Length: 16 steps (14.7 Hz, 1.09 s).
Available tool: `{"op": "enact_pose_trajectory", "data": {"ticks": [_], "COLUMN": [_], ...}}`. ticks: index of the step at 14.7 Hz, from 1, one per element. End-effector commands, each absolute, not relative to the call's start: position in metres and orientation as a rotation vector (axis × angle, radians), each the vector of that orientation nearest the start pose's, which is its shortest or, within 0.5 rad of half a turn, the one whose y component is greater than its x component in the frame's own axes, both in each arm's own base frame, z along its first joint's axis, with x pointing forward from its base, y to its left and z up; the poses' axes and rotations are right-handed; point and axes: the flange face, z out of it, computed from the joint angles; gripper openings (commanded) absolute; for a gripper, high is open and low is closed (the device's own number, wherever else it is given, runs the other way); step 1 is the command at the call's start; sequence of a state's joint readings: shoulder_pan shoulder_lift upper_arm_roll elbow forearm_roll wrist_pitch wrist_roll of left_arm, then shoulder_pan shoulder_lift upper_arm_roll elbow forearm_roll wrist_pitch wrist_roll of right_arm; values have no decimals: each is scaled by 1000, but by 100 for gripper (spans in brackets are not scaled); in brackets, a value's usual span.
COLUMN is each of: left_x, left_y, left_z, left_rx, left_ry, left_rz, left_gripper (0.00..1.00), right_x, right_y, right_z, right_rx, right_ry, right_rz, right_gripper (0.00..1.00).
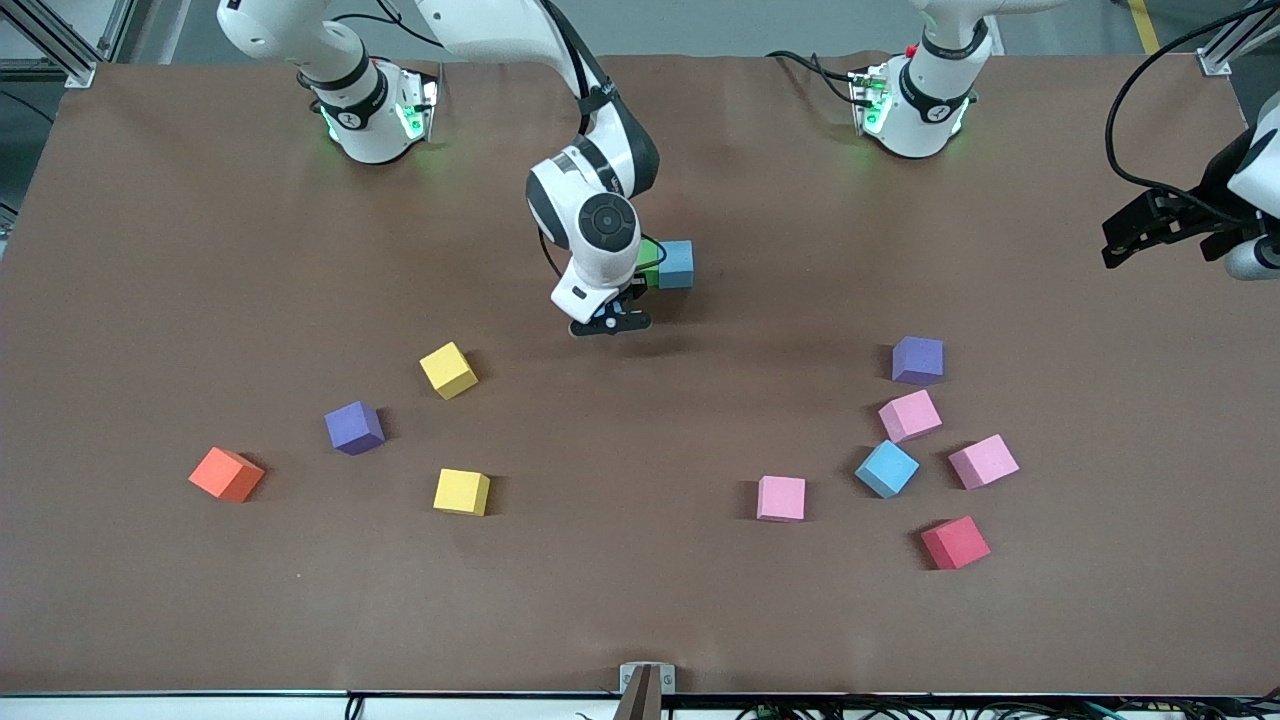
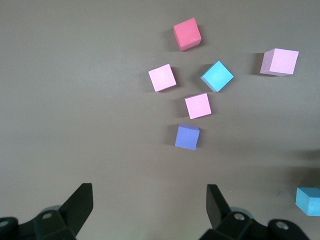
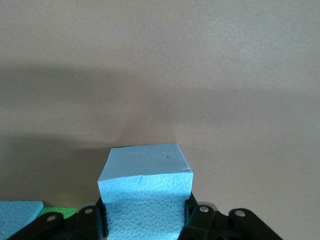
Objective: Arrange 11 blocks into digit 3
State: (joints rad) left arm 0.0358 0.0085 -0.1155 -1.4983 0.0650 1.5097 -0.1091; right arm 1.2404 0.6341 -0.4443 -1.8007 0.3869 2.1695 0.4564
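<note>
right end effector (image 3: 145, 220) clenched on a blue block (image 3: 145, 192), low over mid-tabletop (image 1: 150, 250) beside a blue block (image 1: 677, 264) and green block (image 1: 650, 278) | left end effector (image 2: 150, 210) released, waiting above the tabletop's left-arm end | other blocks scattered nearer the camera
</note>
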Motion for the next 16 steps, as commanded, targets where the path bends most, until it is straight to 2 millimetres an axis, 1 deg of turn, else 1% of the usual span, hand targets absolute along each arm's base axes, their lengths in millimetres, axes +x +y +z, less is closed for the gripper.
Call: {"op": "enact_pose_trajectory", "data": {"ticks": [1, 4, 7, 9, 16], "left_x": [546, 544, 544, 540, 541], "left_y": [-28, -22, -22, -22, -22], "left_z": [658, 660, 659, 660, 659], "left_rx": [-3091, -3090, -3090, -3089, -3088], "left_ry": [-62, -67, -67, -68, -68], "left_rz": [-46, -48, -43, -27, -25], "left_gripper": [100, 100, 100, 100, 100], "right_x": [407, 408, 403, 401, 400], "right_y": [471, 472, 473, 472, 473], "right_z": [213, 213, 207, 205, 205], "right_rx": [-3195, -3192, -3190, -3190, -3186], "right_ry": [-251, -246, -249, -250, -252], "right_rz": [254, 237, 222, 222, 220], "right_gripper": [28, 28, 28, 28, 28]}}
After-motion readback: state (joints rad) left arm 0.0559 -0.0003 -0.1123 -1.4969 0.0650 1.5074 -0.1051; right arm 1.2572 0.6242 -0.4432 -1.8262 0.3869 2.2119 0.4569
